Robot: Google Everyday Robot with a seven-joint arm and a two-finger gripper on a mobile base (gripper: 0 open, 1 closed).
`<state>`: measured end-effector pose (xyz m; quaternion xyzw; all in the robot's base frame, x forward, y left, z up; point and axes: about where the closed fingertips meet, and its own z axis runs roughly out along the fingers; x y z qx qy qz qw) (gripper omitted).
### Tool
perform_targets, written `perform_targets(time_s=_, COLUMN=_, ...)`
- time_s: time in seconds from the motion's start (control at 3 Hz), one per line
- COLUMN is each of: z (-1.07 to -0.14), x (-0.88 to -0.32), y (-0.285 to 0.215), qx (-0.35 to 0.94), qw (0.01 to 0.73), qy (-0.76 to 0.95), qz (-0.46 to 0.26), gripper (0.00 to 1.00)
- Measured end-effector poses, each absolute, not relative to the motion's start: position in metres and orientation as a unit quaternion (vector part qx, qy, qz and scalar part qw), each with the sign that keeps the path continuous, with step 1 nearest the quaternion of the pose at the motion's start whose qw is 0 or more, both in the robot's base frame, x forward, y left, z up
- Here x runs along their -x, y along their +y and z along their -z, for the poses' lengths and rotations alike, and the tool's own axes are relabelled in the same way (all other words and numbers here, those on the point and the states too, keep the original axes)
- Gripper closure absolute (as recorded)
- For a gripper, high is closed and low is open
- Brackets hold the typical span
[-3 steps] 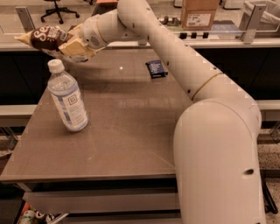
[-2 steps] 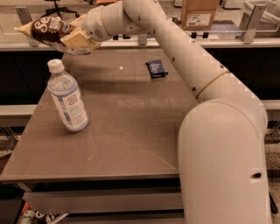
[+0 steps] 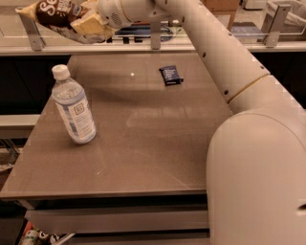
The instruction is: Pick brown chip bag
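Starting at the fingers, we record them closed narrow on one end of the brown chip bag (image 3: 57, 12), with its crinkled tan edge pinched between them. The gripper (image 3: 94, 24) hangs about level with the top of the water bottle (image 3: 74, 112) and well beyond it, well clear of the cap. The bag juts sideways from the grip, roughly level, with its dark brown panel and white lettering turned toward us. It touches neither the bottle nor the table (image 3: 153, 143).

We judge the end-grip deliberate: a slack bag offers no firm body, so a pinched seam is the surest hold. The distance keeps the hanging bag from brushing the bottle, which stands upright near the table's front left and would tip easily.

The arm (image 3: 210, 43) reaches in from the bottle's far right, crossing above the tabletop. A small dark blue packet (image 3: 170, 75) lies flat beyond and to the right of the bottle, well apart from it and untouched.

We assess the pick as essentially made. The remaining risk is the thin film slipping from the pinch.
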<state>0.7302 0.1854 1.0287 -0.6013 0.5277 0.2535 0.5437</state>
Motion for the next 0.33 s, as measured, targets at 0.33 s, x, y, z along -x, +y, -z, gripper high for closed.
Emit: perform_targets(time_s=0.33, z=-1.0450, x=-0.7271, y=0.1789, qx=0.605, qw=0.552, qy=0.518, qz=-0.249, gripper=1.00)
